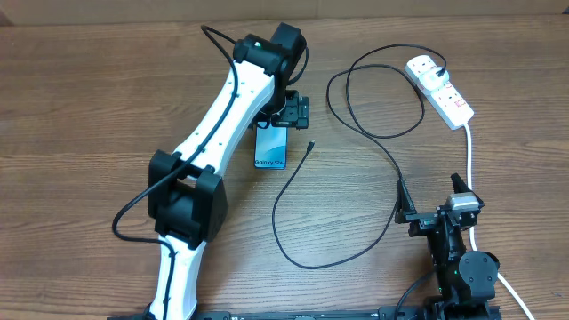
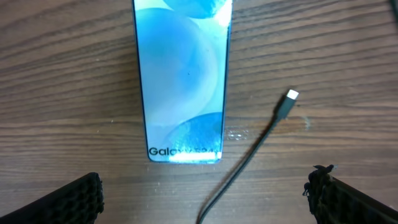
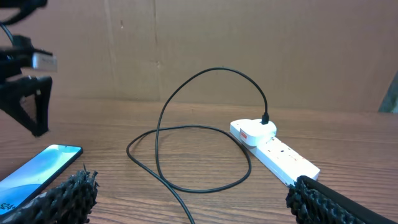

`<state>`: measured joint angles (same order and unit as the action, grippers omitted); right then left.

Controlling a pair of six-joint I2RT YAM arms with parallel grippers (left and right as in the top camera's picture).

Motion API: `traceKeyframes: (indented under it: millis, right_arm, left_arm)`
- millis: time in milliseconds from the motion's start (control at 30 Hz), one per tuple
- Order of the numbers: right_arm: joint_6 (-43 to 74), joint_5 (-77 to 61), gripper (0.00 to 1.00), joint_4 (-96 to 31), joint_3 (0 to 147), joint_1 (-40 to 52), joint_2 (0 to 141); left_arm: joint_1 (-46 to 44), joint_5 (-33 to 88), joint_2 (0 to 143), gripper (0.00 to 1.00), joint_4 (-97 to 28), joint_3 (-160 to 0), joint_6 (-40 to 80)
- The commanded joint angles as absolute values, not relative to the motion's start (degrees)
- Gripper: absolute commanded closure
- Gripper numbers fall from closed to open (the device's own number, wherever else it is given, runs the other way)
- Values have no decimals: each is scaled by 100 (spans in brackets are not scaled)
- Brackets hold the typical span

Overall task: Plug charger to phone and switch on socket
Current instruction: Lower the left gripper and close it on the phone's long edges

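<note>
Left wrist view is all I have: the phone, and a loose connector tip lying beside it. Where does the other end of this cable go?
Observer: The charger loops away to its white plug, which sits in the socket at the far right.
Operator: Is the right hand holding something?
Observer: No. The right hand is open and empty, well above the table, away from the charger.
Operator: Is the socket switched on?
Observer: I cannot tell; that detail is too small in every view.
</note>
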<state>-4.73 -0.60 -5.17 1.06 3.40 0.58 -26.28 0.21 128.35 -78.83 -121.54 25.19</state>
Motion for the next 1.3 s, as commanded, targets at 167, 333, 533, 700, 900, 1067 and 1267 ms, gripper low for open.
traceKeyframes:
  millis: [167,333,533,700,900,1067,1267]
  right_arm:
    - [-497,-8,0,-484,49,314,16]
    - [-497,-8,0,-486,49,314,16]
    - [-497,-8,0,-484,49,314,16]
    - [-499,-8,0,-484,49,314,16]
    - [-497,-8,0,-484,49,314,16]
    - [-497,-8,0,-484,49,314,16]
    - [-497,-8,0,-484,49,314,16]
  left_arm:
    - [-2429,64,13408,0,-7684,-12263,2576]
    - [-2392,62,13469,0,-7623,-12228,2582]
    - [-2390,-191,13469,0,-7509,-12223,2842]
    - [-2397,-143,13472,0,-7360,-12197,2853]
    - [-2403,-167,13472,0,-7341,-12189,2853]
    - [-2403,-167,13472,0,-7279,-12075,2851]
    - [-2403,-187,13472,0,-7262,-12014,2829]
